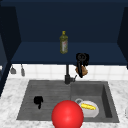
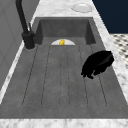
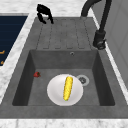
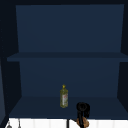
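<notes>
My right hand [image 1: 82, 61] hangs in the air above the tap, just below the shelf edge, its fingers curled round a brown rounded lump [image 1: 84, 71]. In the upper view the same hand [image 4: 82, 110] shows at the bottom with the brown lump [image 4: 85, 122] under it. My left hand [image 1: 38, 101] hovers low over the ribbed drainboard [image 1: 50, 92] with relaxed, drooping fingers and nothing in it; it appears again as the hand [image 2: 97, 64] in the left side view and the hand [image 3: 44, 11] in the right side view.
A white plate [image 3: 53, 92] with a corn cob [image 3: 67, 88] lies in the basin by the drain. A small red thing [image 3: 37, 74] sits at the basin's wall. A big red ball [image 1: 67, 115] is in front. An oil bottle [image 1: 63, 42] stands on the shelf. The black tap [image 1: 67, 75] rises behind the sink.
</notes>
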Robot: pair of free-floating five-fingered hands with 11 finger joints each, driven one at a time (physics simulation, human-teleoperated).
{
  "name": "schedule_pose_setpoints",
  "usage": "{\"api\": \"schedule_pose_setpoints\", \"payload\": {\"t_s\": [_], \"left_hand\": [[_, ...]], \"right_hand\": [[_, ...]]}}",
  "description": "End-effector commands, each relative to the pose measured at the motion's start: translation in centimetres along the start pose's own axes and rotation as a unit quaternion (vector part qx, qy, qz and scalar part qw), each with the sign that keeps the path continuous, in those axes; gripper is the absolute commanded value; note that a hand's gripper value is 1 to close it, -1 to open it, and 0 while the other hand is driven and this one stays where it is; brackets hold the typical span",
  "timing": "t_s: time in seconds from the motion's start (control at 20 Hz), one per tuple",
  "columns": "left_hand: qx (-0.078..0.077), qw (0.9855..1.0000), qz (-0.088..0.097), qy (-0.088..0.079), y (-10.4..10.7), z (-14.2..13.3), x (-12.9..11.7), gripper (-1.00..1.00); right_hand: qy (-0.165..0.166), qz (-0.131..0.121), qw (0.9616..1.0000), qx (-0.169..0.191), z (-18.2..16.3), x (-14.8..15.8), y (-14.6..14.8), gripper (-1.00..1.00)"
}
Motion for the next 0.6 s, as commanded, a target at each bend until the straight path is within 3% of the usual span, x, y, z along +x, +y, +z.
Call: {"api": "schedule_pose_setpoints", "payload": {"t_s": [0.0, 0.35, 0.55], "left_hand": [[0.000, 1.0000, 0.000, 0.000, 0.0, 0.0, 0.0, 0.00], [0.000, 1.0000, 0.000, 0.000, 0.0, 0.0, 0.0, 0.00], [0.000, 1.0000, 0.000, 0.000, 0.0, 0.0, 0.0, 0.00]], "right_hand": [[-0.015, 0.005, 0.9997, -0.019, 2.4, -0.2, -2.2, 1.00], [-0.027, 0.000, 0.9995, -0.017, 4.1, -1.7, -7.4, 1.00], [-0.045, -0.021, 0.9987, -0.015, 3.5, -3.4, -10.5, 1.00]]}}
